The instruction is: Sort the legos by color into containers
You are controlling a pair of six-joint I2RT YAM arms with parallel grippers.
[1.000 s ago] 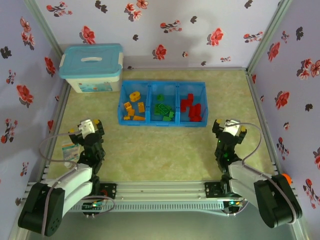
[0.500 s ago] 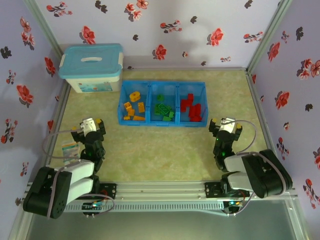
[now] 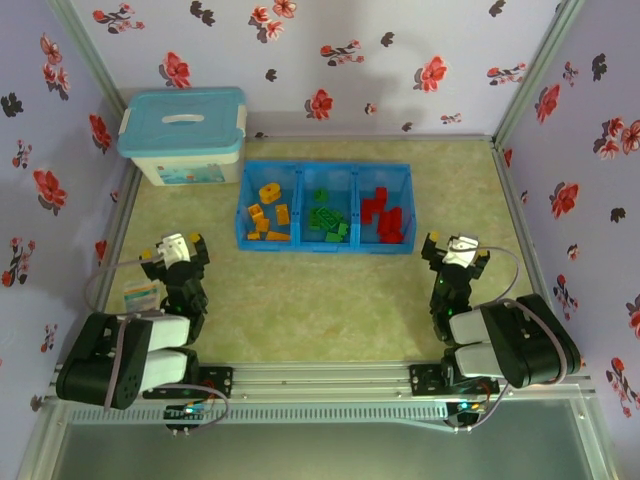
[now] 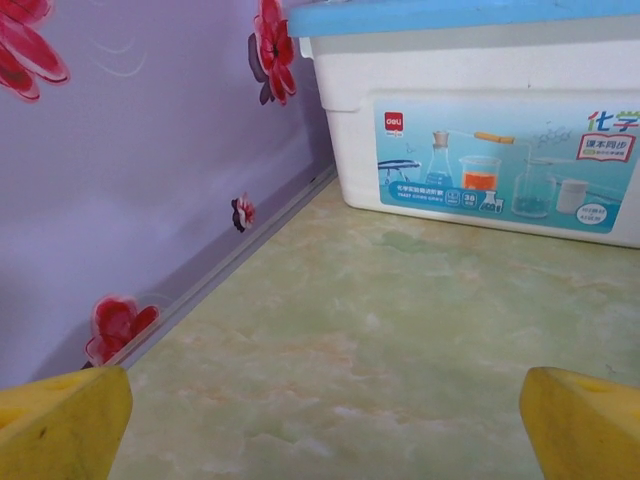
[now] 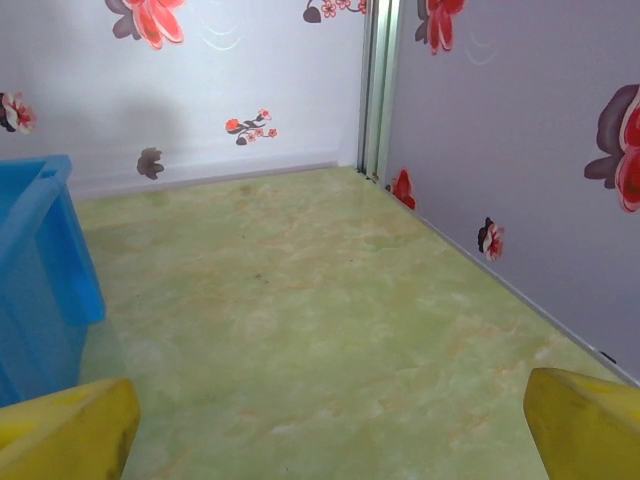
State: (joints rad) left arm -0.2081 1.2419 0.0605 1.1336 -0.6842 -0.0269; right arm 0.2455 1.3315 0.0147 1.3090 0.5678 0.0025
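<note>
The long blue tray [image 3: 328,248] lies at the middle back of the table with three containers side by side. Orange-yellow legos [image 3: 267,213] lie in the left one, green legos [image 3: 325,221] in the middle one, red legos [image 3: 383,215] in the right one. My left gripper [image 3: 172,256] hangs open near the left front, well short of the tray, and its yellow fingertips [image 4: 60,420] stand wide apart over bare mat. On the right front, my right gripper [image 3: 455,253] is open too, with nothing between its fingertips [image 5: 585,420]. The tray's end wall [image 5: 35,270] stands to its left.
A white storage box with a pale-blue lid [image 3: 183,135] stands at the back left, ahead of the left gripper [image 4: 325,430]. A small printed card [image 3: 140,297] lies by the left wall. Flowered walls close in the left, back and right sides.
Both arms have swung their elbows forward toward the table. The grippers have barely shifted and stay open; the legos in the tray have not moved.
</note>
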